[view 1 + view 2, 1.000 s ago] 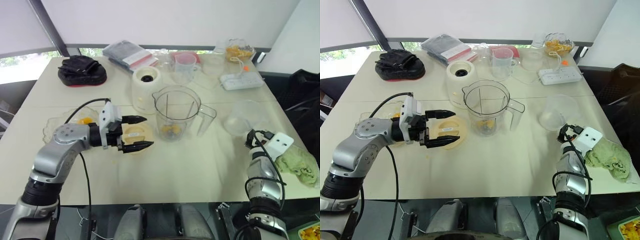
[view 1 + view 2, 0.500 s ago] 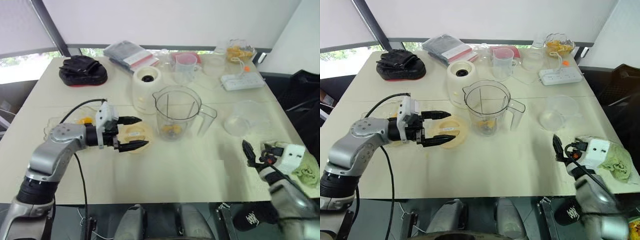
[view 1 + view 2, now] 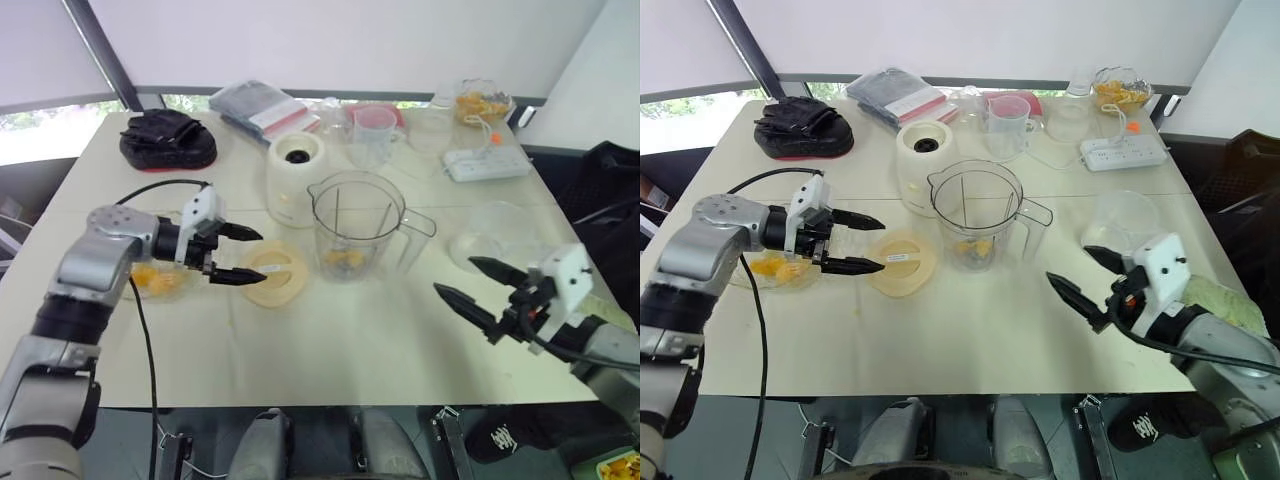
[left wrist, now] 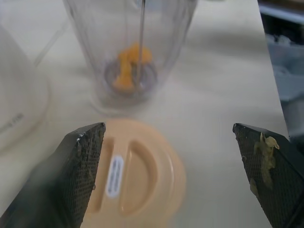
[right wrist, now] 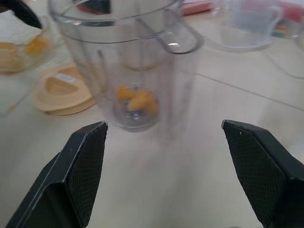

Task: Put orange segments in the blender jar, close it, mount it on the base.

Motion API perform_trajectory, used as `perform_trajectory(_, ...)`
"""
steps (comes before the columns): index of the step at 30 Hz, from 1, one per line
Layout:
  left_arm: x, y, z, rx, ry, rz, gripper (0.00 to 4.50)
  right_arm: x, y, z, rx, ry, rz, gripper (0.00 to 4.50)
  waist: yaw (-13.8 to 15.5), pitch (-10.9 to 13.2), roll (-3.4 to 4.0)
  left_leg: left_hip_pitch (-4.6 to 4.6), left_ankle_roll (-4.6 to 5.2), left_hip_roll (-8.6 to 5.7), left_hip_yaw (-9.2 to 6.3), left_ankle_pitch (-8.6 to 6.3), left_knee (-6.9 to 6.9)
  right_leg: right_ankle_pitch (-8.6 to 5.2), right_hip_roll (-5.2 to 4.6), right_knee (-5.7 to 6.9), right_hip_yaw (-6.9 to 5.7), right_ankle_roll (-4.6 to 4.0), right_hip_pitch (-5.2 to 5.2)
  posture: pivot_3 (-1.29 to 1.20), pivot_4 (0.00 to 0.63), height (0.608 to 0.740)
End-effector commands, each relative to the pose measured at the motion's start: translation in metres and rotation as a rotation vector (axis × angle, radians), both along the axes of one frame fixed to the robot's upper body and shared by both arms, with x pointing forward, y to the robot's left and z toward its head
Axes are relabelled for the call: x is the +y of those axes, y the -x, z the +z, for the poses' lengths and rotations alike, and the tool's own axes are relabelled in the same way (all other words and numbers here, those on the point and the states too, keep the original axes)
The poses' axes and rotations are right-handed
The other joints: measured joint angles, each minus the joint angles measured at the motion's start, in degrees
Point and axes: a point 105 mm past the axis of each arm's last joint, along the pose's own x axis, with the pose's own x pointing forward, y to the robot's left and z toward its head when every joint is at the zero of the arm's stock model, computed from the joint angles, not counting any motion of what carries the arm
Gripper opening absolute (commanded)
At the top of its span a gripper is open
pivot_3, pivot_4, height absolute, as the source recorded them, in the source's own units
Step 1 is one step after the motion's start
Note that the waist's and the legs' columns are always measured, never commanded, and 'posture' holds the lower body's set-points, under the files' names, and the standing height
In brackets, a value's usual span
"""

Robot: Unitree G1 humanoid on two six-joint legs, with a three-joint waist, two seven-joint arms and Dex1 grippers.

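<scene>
Left gripper (image 3: 262, 257): fingers (image 4: 80, 175) spread wide, holding nothing; it hung low over the table (image 3: 330, 350) with its tips aimed at the jar.
Lid (image 3: 285, 275): cream disc, flat on the table with its grip ridge up. It lay directly under and just ahead of the left fingertips, inside the span of the two fingers and nearer one of them. It was not gripped; whether a fingertip touched it could not be judged.
Blender jar (image 3: 357, 225): upright, top open, handle on the side toward the right arm. It stood just past the lid, straight ahead of the left gripper, and between the two grippers.
Orange segments (image 4: 128, 71): a few pieces at the bottom of the jar, around the blade.
Base (image 3: 295, 180): white, ahead of the left gripper and off toward the table's far edge, just beside the jar. The jar stood on the table, not on the base.
Dish of segments (image 3: 150, 280): clear dish behind the left fingertips, partly under that wrist.
Right gripper (image 3: 453, 276): fingers (image 5: 71, 175) also spread wide and empty, raised above the table and pointed at the jar. The jar sat off-centre, toward its left finger, well apart from the tips.
Clear bowl (image 3: 490, 232): near the right gripper, just beyond its farther finger.
</scene>
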Motion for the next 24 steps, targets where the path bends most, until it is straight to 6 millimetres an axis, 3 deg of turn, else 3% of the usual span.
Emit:
perform_trajectory(1, 0.003, -0.011, -0.006, -0.006, -0.068, -0.029, 4.5, 0.015, 0.0, 0.008, -0.053, -0.011, 0.025, 4.05, 0.1, 0.0, -0.01, -0.03, 0.0, 0.0, 0.0, 0.0, 0.03, 0.0, -0.01, 0.0, -0.01, 0.0, -0.02, 0.0, 0.15, 0.74)
perform_trajectory(14, -0.01, -0.042, -0.029, -0.019, -0.182, -0.065, 4.5, 0.023, 0.0, 0.007, -0.09, -0.022, -0.036, 4.05, 1.1, 0.1, -0.23, -0.09, 0.0, -0.02, 0.0, 0.0, 0.06, 0.0, -0.01, 0.01, -0.02, 0.0, -0.11, 0.0, 0.15, 0.74)
perform_trajectory(16, -0.01, -0.043, -0.028, -0.028, -0.187, -0.07, 3.97, 0.023, 0.002, 0.007, -0.091, -0.023, -0.043, 4.13, 1.0, 0.1, -0.28, -0.09, 0.0, -0.02, 0.0, 0.0, 0.07, 0.0, -0.01, 0.02, -0.02, 0.0, -0.11, 0.0, 0.15, 0.74)
perform_trajectory(24, -0.014, -0.047, -0.033, -0.027, -0.204, -0.072, 3.97, 0.023, 0.006, 0.004, -0.084, -0.031, -0.067, 4.13, 1.1, 0.1, -0.33, -0.09, 0.0, -0.02, -0.01, 0.0, 0.1, 0.0, -0.01, 0.04, -0.02, 0.0, -0.11, 0.0, 0.15, 0.74)
